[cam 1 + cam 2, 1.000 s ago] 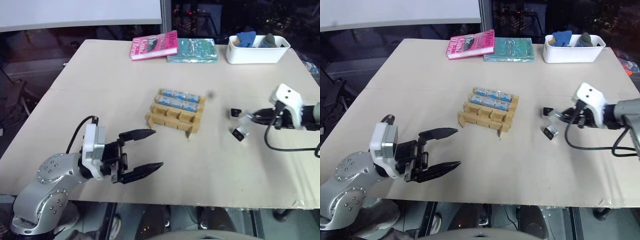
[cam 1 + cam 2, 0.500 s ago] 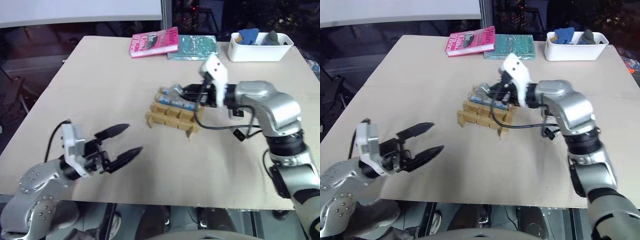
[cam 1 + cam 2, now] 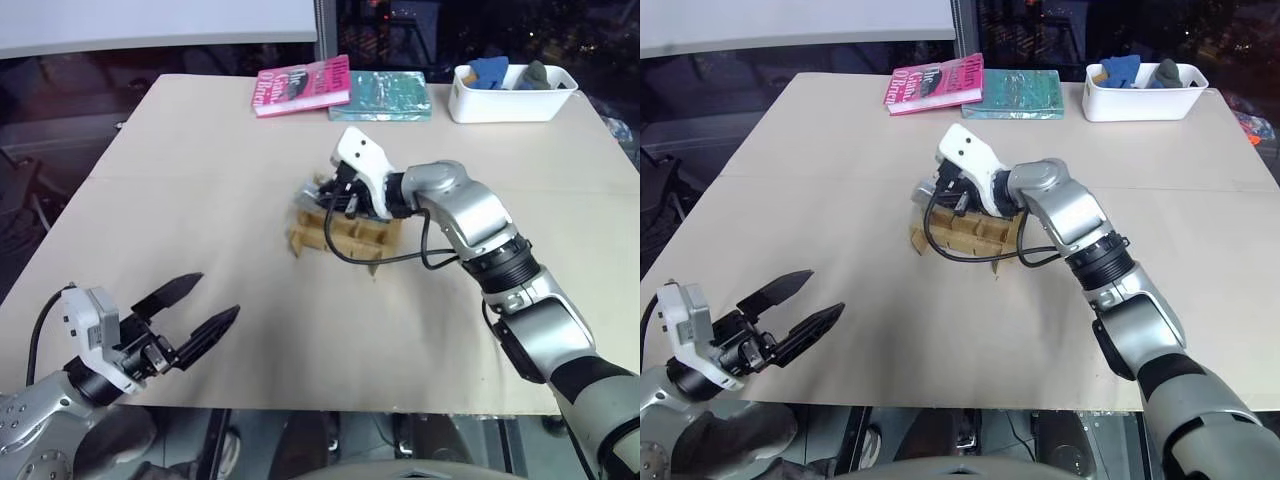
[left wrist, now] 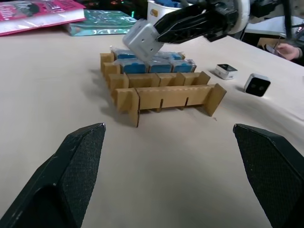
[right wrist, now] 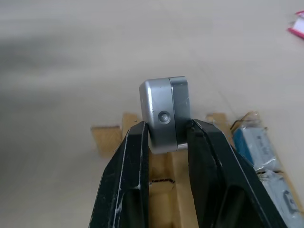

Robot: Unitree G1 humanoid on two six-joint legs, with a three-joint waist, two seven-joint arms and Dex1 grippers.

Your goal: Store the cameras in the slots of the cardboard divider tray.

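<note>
The cardboard divider tray (image 3: 345, 236) sits mid-table, and several blue-faced cameras (image 4: 153, 65) fill its far slots. My right gripper (image 5: 167, 128) is shut on a silver-grey camera (image 5: 164, 116), holding it just above the tray's left end (image 4: 142, 40). Two more cameras (image 4: 225, 71) (image 4: 257, 84) lie loose on the table to the right of the tray. My left gripper (image 3: 215, 297) hovers open and empty near the table's front left, well short of the tray, pointing toward it.
A pink book (image 3: 303, 87), a teal book (image 3: 382, 97) and a white tub (image 3: 510, 95) holding blue items line the far edge. A person's hand (image 4: 289, 48) shows beyond the loose cameras. Bare tabletop (image 3: 180, 200) lies between my left gripper and the tray.
My right arm swung left from the loose cameras, carrying one over the tray to its left end. My left gripper drew back toward the front left, still open.
</note>
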